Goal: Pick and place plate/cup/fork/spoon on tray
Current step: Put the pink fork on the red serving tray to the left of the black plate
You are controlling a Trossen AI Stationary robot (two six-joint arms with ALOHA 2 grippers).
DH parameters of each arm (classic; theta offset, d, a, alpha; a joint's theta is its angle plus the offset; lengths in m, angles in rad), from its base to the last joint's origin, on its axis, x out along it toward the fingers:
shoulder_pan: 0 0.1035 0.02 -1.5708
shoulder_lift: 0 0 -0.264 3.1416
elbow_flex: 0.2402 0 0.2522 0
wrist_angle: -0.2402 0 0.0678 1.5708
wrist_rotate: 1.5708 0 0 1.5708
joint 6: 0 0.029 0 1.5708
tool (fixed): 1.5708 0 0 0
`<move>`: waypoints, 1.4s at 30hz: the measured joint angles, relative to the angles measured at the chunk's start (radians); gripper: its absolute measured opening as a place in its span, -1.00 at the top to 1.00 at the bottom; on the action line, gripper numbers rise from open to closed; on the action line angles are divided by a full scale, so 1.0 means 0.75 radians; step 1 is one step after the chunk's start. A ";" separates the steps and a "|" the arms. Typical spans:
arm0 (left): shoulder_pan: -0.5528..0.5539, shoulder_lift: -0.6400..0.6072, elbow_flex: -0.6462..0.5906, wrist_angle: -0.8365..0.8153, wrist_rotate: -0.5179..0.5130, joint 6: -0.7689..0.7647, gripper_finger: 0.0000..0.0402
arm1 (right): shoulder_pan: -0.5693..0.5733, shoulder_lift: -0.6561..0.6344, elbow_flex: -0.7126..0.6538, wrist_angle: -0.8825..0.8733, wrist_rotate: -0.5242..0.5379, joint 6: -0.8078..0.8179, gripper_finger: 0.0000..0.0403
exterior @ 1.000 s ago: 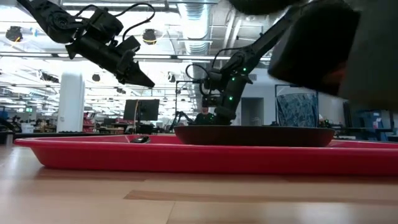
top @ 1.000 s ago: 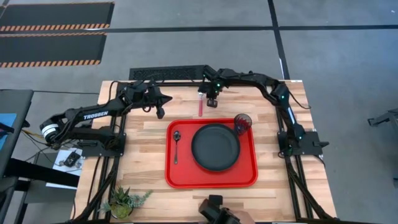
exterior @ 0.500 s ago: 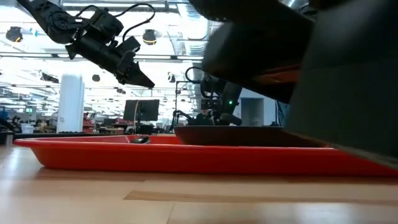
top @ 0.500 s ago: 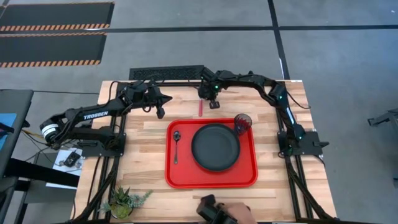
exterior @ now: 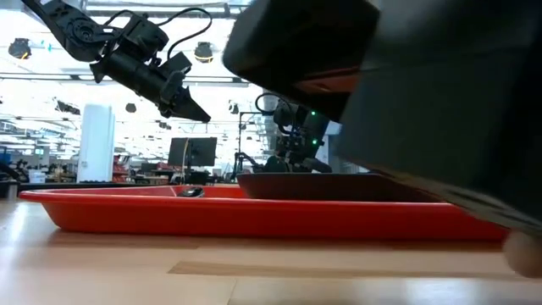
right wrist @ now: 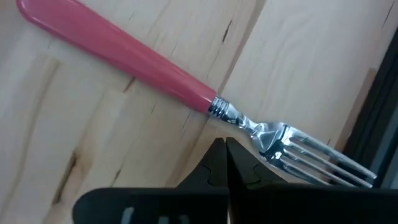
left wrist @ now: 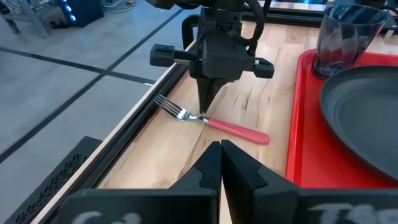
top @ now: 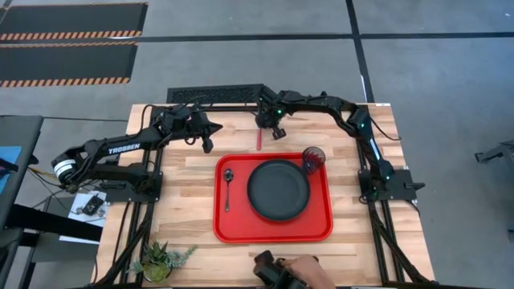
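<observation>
At the middle of the table (top: 353, 160), the tray (top: 273, 233) is seen to carry already the plate (top: 278, 189), with the cup (top: 313, 157) at its far right corner and the spoon (top: 227, 186) laid along its left side. Only the fork (left wrist: 214, 122) is left off it: it lies flat on the wood just beyond the tray's far rim, tines toward the table's back edge and red handle toward the tray.

Over the last second the right gripper (left wrist: 209, 102) has been turned in place above the fork and lowered, so that its tips are now poised at the neck where tines meet handle. Its fingers are pressed together, with no gap to be seen and nothing held between them. From this it is judged that the fork is being lined up but not yet grasped; the fingers would have to be parted before it could be taken.

The left gripper (top: 206, 133) is held raised over the table's far left part, its fingers likewise closed and empty.

A person's hand (top: 309, 269) is in view at the near edge.
</observation>
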 joint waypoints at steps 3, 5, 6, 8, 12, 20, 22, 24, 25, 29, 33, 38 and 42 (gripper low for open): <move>-0.001 0.000 0.000 0.000 -0.001 -0.001 1.00 | 0.000 0.000 0.000 0.019 -0.002 -0.074 0.99; -0.001 0.000 0.000 0.000 -0.001 0.000 1.00 | 0.000 0.000 0.000 0.030 -0.002 -0.121 0.99; -0.001 0.000 0.000 0.001 -0.001 0.000 1.00 | 0.000 0.000 0.000 0.034 -0.002 -0.143 0.99; -0.001 0.000 0.000 0.001 -0.003 0.001 1.00 | 0.000 0.000 0.000 0.041 -0.006 -0.179 0.99; -0.001 0.000 0.000 0.001 -0.004 0.001 1.00 | -0.008 0.000 0.000 0.060 -0.028 -0.258 0.98; -0.001 0.000 0.000 -0.006 -0.004 0.004 1.00 | -0.007 -0.001 0.000 0.089 -0.016 -0.372 0.87; -0.001 0.000 0.000 -0.006 -0.004 0.004 1.00 | -0.003 -0.001 0.000 0.096 -0.011 -0.400 0.78; -0.001 0.000 0.000 -0.007 -0.004 0.006 1.00 | -0.003 -0.001 0.000 0.099 -0.011 -0.420 0.69; -0.001 0.000 0.000 -0.008 -0.004 0.013 1.00 | -0.003 -0.001 0.000 0.103 -0.011 -0.434 0.66; -0.001 0.000 0.000 -0.012 -0.004 0.025 1.00 | -0.003 -0.001 0.000 0.122 -0.024 -0.488 0.58; -0.001 -0.001 0.000 -0.032 -0.004 0.026 1.00 | -0.009 -0.001 0.000 0.125 -0.053 -0.511 0.61; -0.001 0.003 0.001 -0.032 -0.003 0.029 1.00 | -0.013 -0.001 0.000 0.125 -0.076 -0.513 0.73; -0.002 0.003 0.001 -0.031 -0.003 0.005 1.00 | -0.017 0.007 0.000 0.133 -0.103 -0.514 0.86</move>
